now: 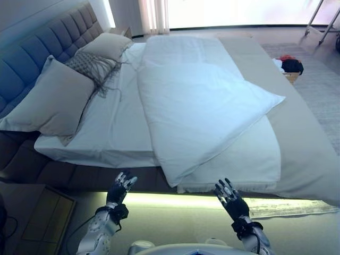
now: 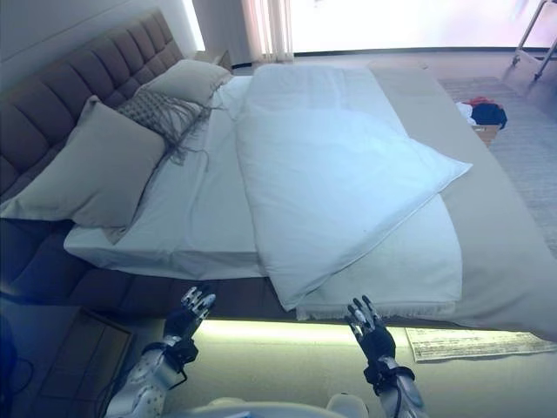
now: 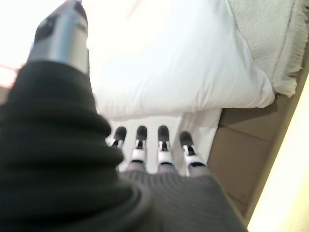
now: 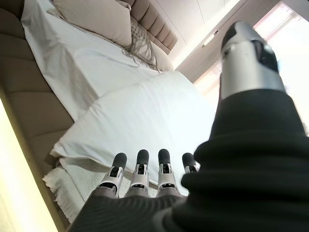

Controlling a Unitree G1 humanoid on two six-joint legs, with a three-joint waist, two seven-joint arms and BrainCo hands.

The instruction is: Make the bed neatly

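A white duvet [image 1: 196,106] lies skewed across the bed [image 1: 303,154], one corner hanging over the near side [image 1: 175,178] and one pointing right. A white sheet [image 1: 114,127] covers the mattress, bare at the head end. Two beige pillows [image 1: 53,98] [image 1: 106,45] and a fringed grey cushion [image 1: 87,64] lie by the headboard. My left hand [image 1: 121,187] and right hand [image 1: 229,197] are both open and empty, raised just short of the bed's near side, below the duvet corner. The duvet also shows in the left wrist view [image 3: 178,63] and the right wrist view [image 4: 145,116].
A beige blanket with a fringed edge [image 1: 234,164] lies under the duvet. A padded headboard [image 1: 37,48] stands at the left. A bedside table [image 1: 37,218] is at the lower left. Clothes in a basket [image 1: 289,66] sit on the floor right of the bed.
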